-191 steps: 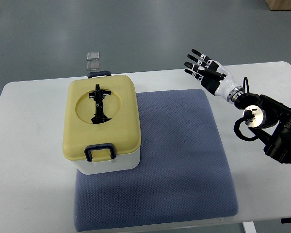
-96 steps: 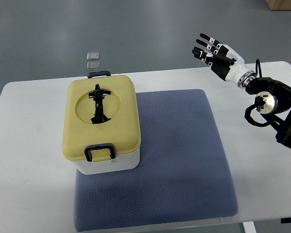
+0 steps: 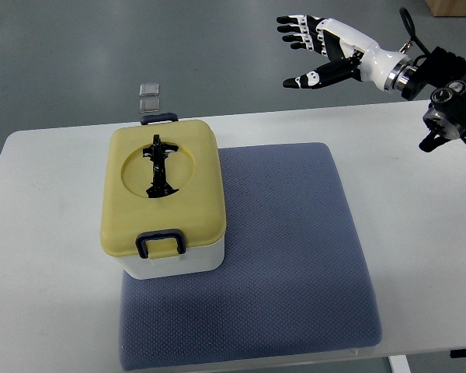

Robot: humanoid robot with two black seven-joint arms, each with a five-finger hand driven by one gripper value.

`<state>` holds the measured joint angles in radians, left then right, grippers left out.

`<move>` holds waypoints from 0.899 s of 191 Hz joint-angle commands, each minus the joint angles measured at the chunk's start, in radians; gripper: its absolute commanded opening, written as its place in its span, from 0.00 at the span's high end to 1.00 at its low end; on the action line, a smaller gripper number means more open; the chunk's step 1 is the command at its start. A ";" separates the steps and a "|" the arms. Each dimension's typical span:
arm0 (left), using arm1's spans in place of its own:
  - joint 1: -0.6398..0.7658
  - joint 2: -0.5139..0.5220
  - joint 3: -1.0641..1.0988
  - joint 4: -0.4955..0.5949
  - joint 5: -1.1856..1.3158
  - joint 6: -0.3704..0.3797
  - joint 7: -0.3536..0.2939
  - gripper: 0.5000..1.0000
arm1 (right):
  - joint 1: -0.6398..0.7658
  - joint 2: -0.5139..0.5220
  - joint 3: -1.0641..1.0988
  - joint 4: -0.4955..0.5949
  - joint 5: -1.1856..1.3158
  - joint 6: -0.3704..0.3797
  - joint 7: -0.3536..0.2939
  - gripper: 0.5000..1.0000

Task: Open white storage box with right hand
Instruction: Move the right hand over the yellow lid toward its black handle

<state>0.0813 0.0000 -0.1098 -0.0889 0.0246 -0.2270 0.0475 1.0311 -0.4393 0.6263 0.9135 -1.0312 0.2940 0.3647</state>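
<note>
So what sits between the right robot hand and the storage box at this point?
Top view: nothing stands in between. The right robot hand hangs open beyond the table's far edge; between it and the closed storage box show only bare floor, tabletop and the blue mat's corner.

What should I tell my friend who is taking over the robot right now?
Right hand: open, fingers spread, holding nothing, raised beyond the far right edge of the white table, well away from the box.
Left hand: not in view.
White storage box with yellow lid: on the left part of the blue-grey padded mat, lid on, dark latch at the near side, dark handle lying flat in the lid's round recess.
Done: nothing yet.
Left: bring the right hand to the box and open the lid.
</note>
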 commanded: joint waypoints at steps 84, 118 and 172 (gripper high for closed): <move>0.000 0.000 0.001 0.000 0.000 0.000 0.000 0.00 | 0.504 0.057 -0.502 0.166 -0.322 0.027 0.137 0.14; 0.000 0.000 0.001 0.000 0.000 0.000 0.000 0.00 | 0.655 0.171 -0.648 0.162 -0.337 0.020 0.137 0.14; 0.000 0.000 -0.001 0.000 0.000 0.000 0.000 0.00 | 0.741 0.286 -0.764 0.142 -0.400 -0.022 0.160 0.14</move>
<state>0.0813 0.0000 -0.1092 -0.0886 0.0246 -0.2272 0.0475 1.7613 -0.1896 -0.1166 1.0665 -1.3913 0.2941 0.5168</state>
